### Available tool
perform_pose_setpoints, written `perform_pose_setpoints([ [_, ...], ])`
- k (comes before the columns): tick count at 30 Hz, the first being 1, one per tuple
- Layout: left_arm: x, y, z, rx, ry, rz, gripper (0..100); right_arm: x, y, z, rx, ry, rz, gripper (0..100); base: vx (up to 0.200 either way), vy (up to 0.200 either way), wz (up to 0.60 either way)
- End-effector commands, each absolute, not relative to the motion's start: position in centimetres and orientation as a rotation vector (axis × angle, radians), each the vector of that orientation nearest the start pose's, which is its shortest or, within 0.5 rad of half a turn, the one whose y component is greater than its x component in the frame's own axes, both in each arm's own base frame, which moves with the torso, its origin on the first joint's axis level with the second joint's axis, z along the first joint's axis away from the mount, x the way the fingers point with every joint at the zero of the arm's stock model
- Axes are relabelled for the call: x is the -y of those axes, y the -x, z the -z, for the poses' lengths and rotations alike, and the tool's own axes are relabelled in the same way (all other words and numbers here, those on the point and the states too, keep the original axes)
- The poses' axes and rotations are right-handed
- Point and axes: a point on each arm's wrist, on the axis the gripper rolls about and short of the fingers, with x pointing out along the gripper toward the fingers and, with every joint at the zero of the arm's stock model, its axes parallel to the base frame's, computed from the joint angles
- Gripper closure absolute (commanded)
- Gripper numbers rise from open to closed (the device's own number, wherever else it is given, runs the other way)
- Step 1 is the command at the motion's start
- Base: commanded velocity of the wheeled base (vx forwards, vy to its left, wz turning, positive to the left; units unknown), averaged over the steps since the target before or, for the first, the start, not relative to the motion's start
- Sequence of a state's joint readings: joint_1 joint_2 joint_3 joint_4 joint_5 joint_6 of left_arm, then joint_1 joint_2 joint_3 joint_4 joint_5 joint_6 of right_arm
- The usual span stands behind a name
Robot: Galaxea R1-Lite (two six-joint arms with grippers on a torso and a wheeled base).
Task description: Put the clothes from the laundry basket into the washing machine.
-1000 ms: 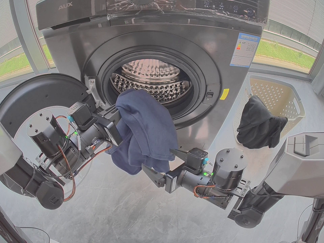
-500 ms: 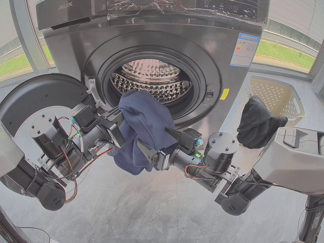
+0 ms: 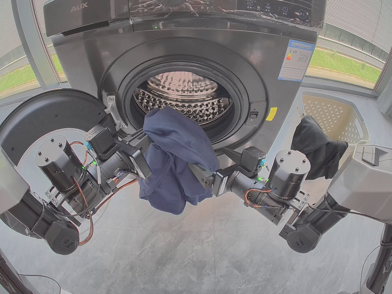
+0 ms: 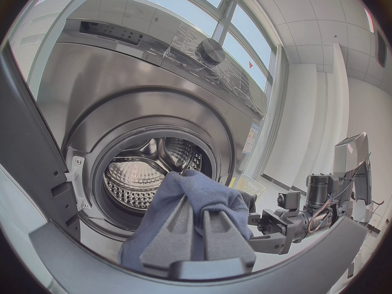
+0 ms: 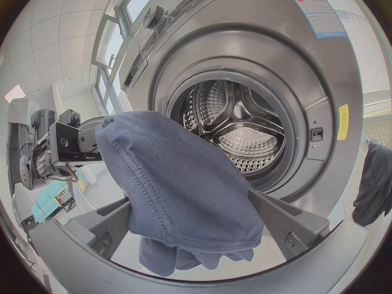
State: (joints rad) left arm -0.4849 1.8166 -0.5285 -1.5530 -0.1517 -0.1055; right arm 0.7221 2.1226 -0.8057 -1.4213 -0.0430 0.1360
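1. Left gripper [image 4: 200,225]: fingers pressed together, pinching a fold of the navy garment [image 3: 175,152]. The rest of the cloth hangs below the gripper.
2. Right gripper [image 5: 188,201]: fingers spread wide. The garment bulges between them and drapes over them, unclamped.
3. Washing machine [image 3: 269,58]: the open drum [image 5: 237,123] lies just beyond both grippers. The open door [image 3: 45,111] is at the left gripper's outer side.
4. Laundry basket [image 3: 347,119]: well off to the right gripper's right, with a black garment [image 3: 314,148] hanging over its rim.
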Motion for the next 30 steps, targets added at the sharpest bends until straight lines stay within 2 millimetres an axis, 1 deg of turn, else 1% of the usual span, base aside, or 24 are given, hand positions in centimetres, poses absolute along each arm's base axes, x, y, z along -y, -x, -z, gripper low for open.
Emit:
perform_pose_setpoints([
  [1,14.0,-25.8,-17.1,0.231,0.146,0.647,100,-23.8,-28.0,-12.5,0.069,-0.177,-0.671,0,0.000,0.000,0.00],
  [4,13.9,-25.7,-17.0,0.229,0.146,0.646,100,-23.5,-28.0,-12.7,0.073,-0.177,-0.665,0,0.000,0.000,0.00],
  [11,13.9,-25.8,-16.9,0.225,0.143,0.645,100,-22.9,-27.8,-13.9,0.099,-0.185,-0.657,0,0.000,0.000,0.00],
  [20,13.9,-25.7,-17.0,0.227,0.144,0.648,100,-23.0,-27.9,-13.6,0.091,-0.185,-0.656,0,0.000,0.000,0.00],
  [25,13.9,-25.6,-17.2,0.236,0.147,0.648,100,-23.0,-28.7,-12.3,0.060,-0.176,-0.641,0,0.000,0.000,0.00],
  [26,13.9,-25.6,-17.3,0.239,0.147,0.647,100,-23.0,-28.9,-11.6,0.043,-0.169,-0.634,0,0.000,0.000,0.00],
  [30,13.9,-25.6,-17.4,0.242,0.148,0.648,100,-23.1,-29.0,-10.3,0.005,-0.155,-0.633,0,0.000,0.000,0.00],
])
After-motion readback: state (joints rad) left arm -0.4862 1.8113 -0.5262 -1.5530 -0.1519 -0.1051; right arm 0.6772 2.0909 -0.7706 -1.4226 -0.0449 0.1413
